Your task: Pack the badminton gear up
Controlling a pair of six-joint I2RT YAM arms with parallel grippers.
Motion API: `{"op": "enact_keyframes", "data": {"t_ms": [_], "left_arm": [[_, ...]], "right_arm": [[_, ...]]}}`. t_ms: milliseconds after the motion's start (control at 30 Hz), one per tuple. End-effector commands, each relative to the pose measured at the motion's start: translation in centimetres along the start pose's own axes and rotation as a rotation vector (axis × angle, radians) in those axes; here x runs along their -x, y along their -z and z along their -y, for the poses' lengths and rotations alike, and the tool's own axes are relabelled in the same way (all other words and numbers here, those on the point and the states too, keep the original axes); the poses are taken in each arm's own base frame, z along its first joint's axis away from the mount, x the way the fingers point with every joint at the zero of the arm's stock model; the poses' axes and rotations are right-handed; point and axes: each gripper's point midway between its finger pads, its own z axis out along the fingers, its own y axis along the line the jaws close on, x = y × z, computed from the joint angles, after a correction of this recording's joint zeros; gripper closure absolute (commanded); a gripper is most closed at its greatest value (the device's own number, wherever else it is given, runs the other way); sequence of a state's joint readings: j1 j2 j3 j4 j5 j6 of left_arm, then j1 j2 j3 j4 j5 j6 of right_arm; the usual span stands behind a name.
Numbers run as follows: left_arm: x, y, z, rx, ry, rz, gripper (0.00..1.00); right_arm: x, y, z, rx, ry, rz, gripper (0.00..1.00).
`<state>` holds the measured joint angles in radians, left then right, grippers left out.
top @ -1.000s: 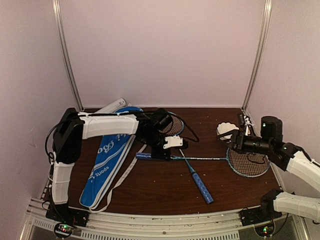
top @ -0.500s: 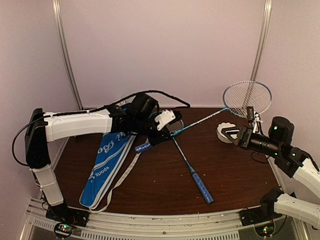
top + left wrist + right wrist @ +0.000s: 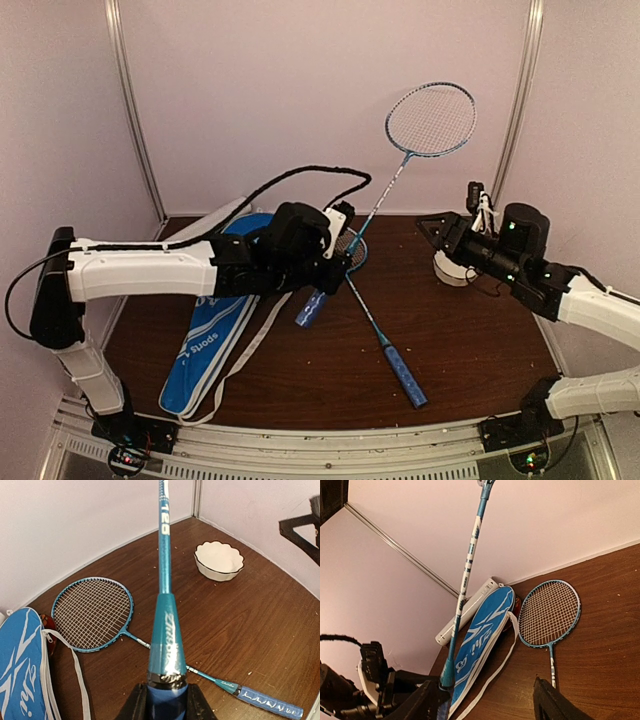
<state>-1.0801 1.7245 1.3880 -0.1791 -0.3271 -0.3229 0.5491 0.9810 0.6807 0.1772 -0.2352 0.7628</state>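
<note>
My left gripper is shut on the blue handle of one racket. It holds the racket tilted up, with the head high against the back wall. In the left wrist view the jaws clamp the handle below the teal shaft. The second racket lies flat on the table and also shows in the left wrist view. The blue racket bag lies at the left, with the white tube behind it. My right gripper is open and empty, above the table at the right. No shuttlecock is in view.
A white scalloped bowl sits empty at the back right, under my right arm. A small red dish peeks out beside the bag. The bag's white strap trails across the table. Walls close in the back and both sides.
My left gripper has lifted the racket off the table and swung its head up from the right side to high at the back. My right gripper has moved up and to the left.
</note>
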Motion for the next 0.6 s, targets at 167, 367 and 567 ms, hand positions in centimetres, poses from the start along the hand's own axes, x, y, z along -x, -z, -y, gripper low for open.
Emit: {"op": "enact_keyframes", "data": {"t_ms": [167,367,567], "left_arm": [[5.6,3.7,1.6,-0.065,0.219,0.258,1.00],[7.1,6.6,5.5,-0.363,0.226,0.377,1.00],[7.9,10.7,8.7,-0.638,0.184,0.469,1.00]], "right_arm": [[3.7,-3.7,-4.1,0.096,0.032,0.124,0.34],[2.9,-4.6,-8.0,0.331,0.033,0.079,0.43],[3.1,-2.8,-12.9,0.604,0.045,0.046,0.47]]}}
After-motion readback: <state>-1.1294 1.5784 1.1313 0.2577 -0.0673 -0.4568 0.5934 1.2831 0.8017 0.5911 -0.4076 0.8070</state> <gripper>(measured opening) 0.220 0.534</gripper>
